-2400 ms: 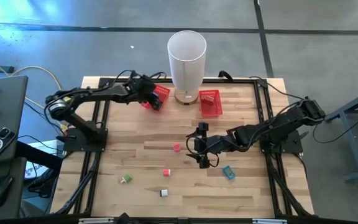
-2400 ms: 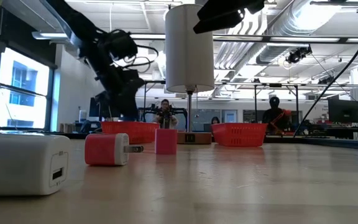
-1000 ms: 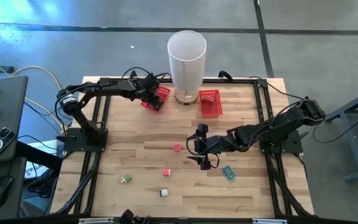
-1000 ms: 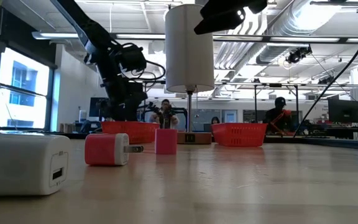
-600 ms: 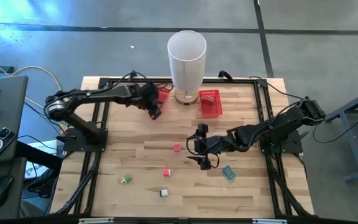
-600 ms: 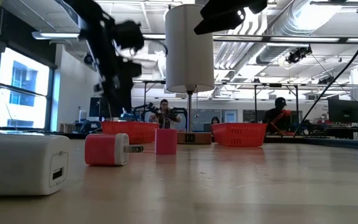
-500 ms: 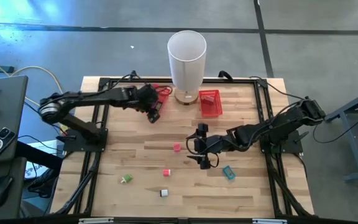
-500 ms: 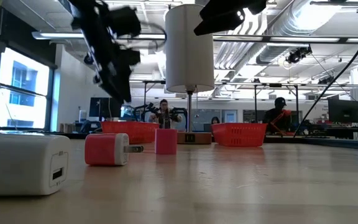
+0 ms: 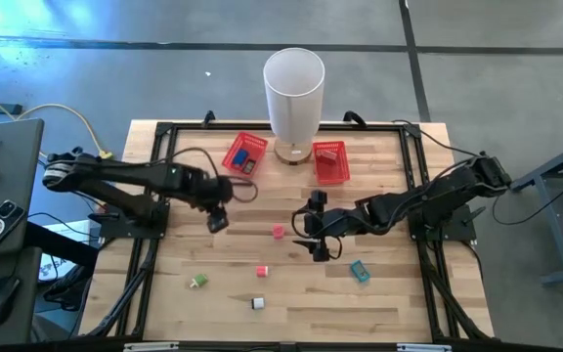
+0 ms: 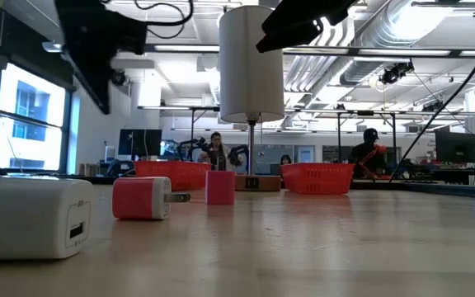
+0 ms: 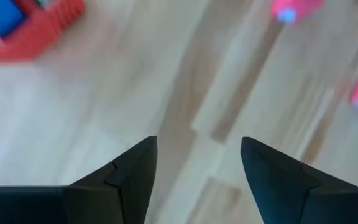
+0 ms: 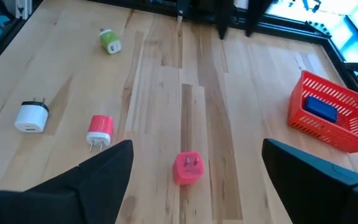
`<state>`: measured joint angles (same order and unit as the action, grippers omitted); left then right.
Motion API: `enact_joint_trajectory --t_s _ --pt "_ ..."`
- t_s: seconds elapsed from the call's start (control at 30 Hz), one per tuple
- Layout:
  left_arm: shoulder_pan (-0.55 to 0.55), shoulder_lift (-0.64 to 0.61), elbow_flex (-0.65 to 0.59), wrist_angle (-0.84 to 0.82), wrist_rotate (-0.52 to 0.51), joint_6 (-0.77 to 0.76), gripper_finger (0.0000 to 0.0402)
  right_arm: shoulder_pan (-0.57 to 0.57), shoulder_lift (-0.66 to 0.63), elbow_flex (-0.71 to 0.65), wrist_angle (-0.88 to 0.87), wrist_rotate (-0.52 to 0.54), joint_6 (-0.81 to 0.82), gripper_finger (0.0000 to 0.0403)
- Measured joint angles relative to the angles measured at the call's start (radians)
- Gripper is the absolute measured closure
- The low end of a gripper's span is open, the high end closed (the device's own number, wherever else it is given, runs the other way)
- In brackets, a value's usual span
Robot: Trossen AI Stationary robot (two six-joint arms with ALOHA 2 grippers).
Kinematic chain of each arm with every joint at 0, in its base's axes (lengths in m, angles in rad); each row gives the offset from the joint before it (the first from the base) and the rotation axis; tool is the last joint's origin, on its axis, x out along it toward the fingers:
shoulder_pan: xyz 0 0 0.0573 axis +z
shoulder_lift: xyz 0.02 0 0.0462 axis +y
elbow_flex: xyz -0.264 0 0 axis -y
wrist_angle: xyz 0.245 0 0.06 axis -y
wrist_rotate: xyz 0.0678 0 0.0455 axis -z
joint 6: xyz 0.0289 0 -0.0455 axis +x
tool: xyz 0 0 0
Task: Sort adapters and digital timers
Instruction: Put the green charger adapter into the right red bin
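Left end effector (image 9: 217, 221) now swung away from the upper-centre red basket (image 9: 245, 154) holding the blue timer (image 9: 243, 156), fingers apart and empty, right end effector (image 9: 315, 242) wide above pink adapter (image 9: 279, 232), mid-bench: one deposit apparently done.

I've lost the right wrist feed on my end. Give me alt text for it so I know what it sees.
The right gripper, open and empty, looks across the wooden table at a pink adapter straight ahead. Farther off lie a red adapter, a white adapter and a green adapter; a red basket holds a blue item.
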<state>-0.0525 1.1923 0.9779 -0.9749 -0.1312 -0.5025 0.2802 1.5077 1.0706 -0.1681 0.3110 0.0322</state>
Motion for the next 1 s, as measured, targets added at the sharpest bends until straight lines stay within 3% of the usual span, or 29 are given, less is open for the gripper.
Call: enact_joint_trajectory --t_s 0.23,0.6,0.9,1.0 --pt "-0.203 0.0 -0.034 -0.05 -0.004 -0.135 0.0176 0.0 0.003 0.0 -0.002 -0.007 0.024 0.0059" --pt "-0.515 0.0 -0.186 0.0 -0.024 -0.361 0.0176 0.008 0.003 0.0 0.01 -0.008 0.028 0.0059" --pt "-0.685 0.0 -0.201 0.008 -0.136 -0.474 0.0176 0.007 0.004 0.0 0.023 -0.06 0.029 0.0059" --pt "-0.71 0.0 -0.201 -0.014 -0.155 -0.41 0.0176 0.008 0.004 0.0 0.023 -0.06 0.029 0.0059"
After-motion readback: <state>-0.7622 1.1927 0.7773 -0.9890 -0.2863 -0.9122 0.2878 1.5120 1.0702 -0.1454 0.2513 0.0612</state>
